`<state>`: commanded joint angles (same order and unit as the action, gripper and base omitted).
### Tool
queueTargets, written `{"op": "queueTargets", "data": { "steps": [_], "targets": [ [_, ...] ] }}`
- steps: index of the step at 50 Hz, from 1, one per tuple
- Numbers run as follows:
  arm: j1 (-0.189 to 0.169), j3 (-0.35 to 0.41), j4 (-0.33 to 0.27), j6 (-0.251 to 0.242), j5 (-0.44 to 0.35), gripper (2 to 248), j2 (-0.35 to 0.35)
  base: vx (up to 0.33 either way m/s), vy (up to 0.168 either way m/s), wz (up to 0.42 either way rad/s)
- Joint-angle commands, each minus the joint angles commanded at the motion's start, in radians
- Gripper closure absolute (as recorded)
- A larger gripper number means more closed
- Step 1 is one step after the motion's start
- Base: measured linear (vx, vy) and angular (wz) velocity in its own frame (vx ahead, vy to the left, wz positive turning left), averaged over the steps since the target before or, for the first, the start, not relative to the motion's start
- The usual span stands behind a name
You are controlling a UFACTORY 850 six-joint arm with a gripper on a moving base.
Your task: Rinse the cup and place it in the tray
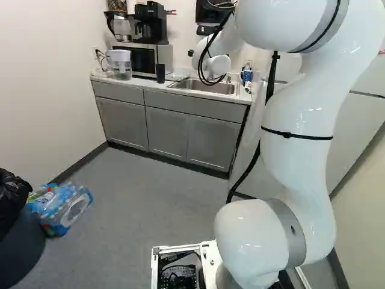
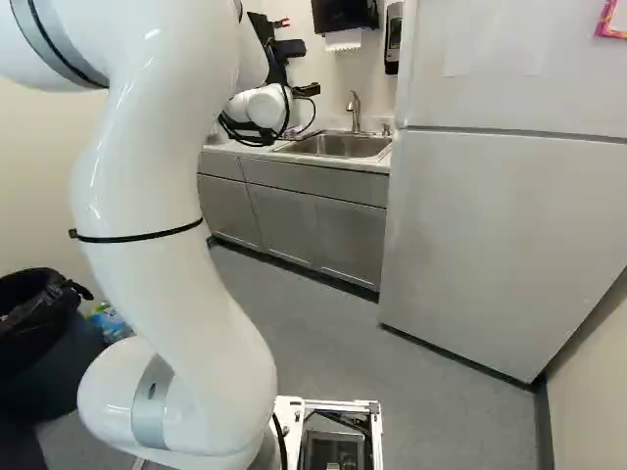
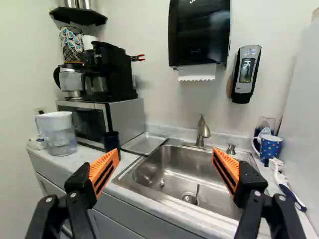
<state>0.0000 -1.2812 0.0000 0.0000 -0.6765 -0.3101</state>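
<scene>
Dark cup (image 3: 111, 141), tray (image 3: 144, 143) and dotted mug (image 3: 270, 148) sit ahead of the open hand (image 2: 308, 90).

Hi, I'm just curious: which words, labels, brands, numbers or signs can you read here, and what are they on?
None reads clearly enough to quote.
Coffee maker: pale lettering, too small.
Paper towel dispenser: a mark near its top, too incomplete.
Soap dispenser: small marks, too small.
Bottle pack: labels, too blurred.
</scene>
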Motion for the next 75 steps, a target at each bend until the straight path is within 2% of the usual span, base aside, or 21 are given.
{"op": "queueTargets", "data": {
  "steps": [42,75],
  "targets": [
    [0.0,0.0,0.0,0.0,0.0,3,0.0,0.004,0.001,0.002],
    [0.0,0.0,0.0,0.0,0.0,3,0.0,0.085,-0.003,-0.011]
  ]
}}
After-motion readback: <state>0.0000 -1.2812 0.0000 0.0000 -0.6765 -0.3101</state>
